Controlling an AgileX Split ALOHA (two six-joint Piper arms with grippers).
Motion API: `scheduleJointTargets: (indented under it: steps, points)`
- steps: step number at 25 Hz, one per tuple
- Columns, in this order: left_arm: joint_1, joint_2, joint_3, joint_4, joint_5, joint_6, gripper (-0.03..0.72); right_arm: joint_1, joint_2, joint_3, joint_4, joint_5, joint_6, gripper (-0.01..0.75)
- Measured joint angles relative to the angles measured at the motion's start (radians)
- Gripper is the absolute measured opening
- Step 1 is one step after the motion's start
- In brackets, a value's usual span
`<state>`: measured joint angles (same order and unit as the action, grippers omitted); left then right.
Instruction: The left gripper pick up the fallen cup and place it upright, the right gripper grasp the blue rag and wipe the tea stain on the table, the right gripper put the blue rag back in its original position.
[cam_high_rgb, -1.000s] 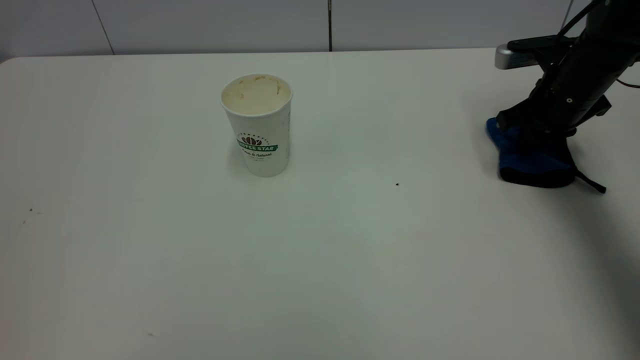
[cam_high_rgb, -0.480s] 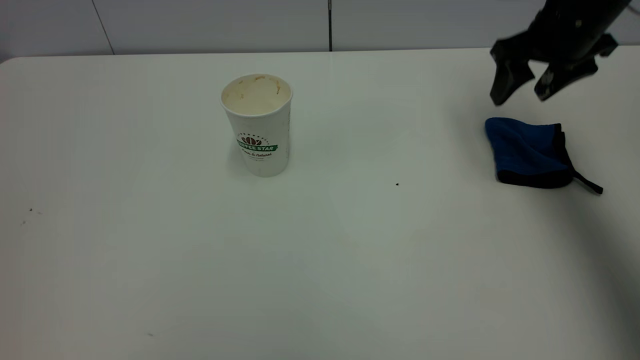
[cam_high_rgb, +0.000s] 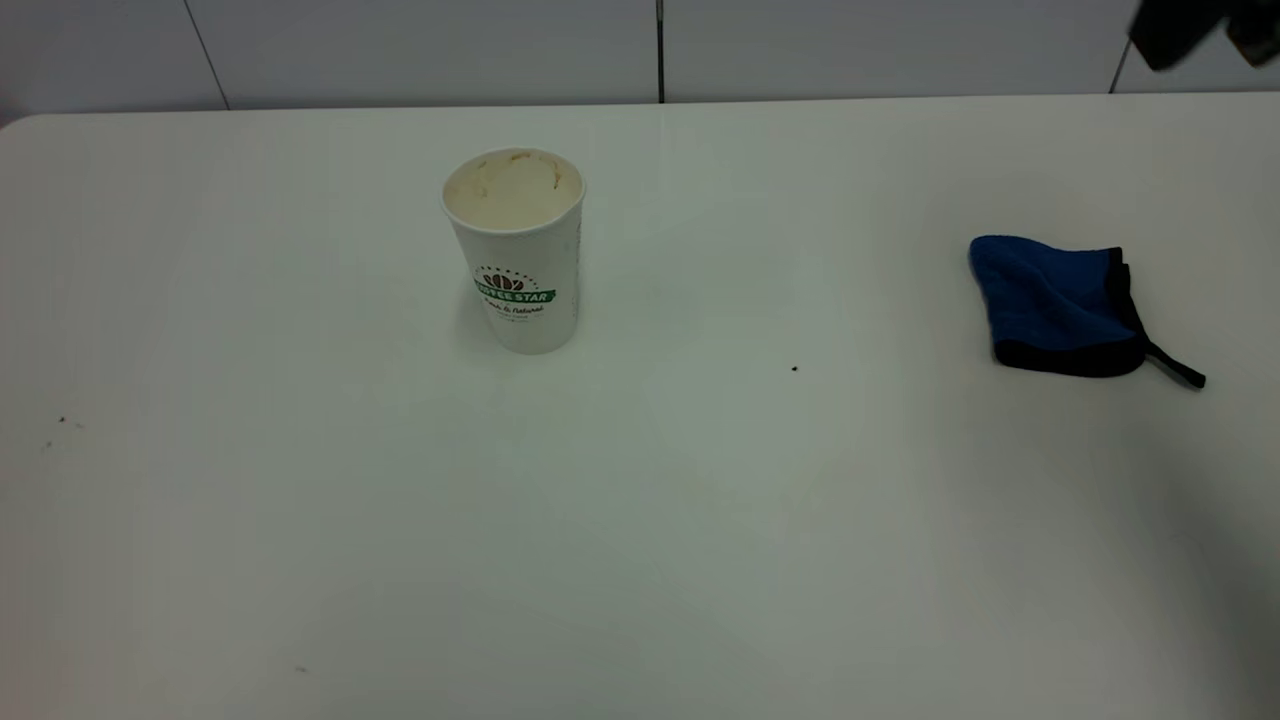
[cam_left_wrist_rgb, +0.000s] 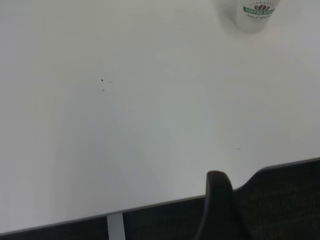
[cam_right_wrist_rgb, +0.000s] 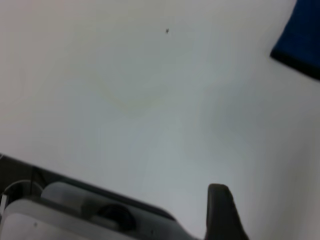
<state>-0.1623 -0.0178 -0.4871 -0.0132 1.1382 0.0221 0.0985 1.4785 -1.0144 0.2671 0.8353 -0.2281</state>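
The cup (cam_high_rgb: 513, 250) stands upright on the table (cam_high_rgb: 300, 520), left of centre, its stained inside showing; the left wrist view shows its base (cam_left_wrist_rgb: 255, 12) far off. The blue rag (cam_high_rgb: 1060, 305) lies folded at the right, its loop tail pointing right; one corner shows in the right wrist view (cam_right_wrist_rgb: 300, 40). My right gripper (cam_high_rgb: 1215, 45) is high at the top right corner, open and empty, well above and in front of the rag. My left gripper is outside the exterior view; one of its fingers (cam_left_wrist_rgb: 217, 200) shows past the table's edge. Only a faint yellowish trace (cam_right_wrist_rgb: 125, 102) of the tea stain shows.
A tiny dark speck (cam_high_rgb: 794, 368) lies between cup and rag. More small specks (cam_high_rgb: 60, 421) lie at the left. A white panelled wall (cam_high_rgb: 450, 50) runs behind the table's far edge.
My right gripper has let go of the blue rag, opened and risen up and right, nearly out of the exterior view. The rag stays where it was set. The cup has not moved.
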Motion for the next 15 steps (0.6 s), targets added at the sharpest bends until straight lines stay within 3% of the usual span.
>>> scheduleJointTargets:
  steps: [9, 15]
  points:
    - [0.0, 0.0, 0.0, 0.0, 0.0, 0.0, 0.518, 0.001, -0.497, 0.427, -0.138, 0.195, 0.199, 0.495]
    - [0.0, 0.0, 0.0, 0.0, 0.0, 0.0, 0.518, 0.001, -0.795, 0.514, -0.282, 0.281, 0.344, 0.495]
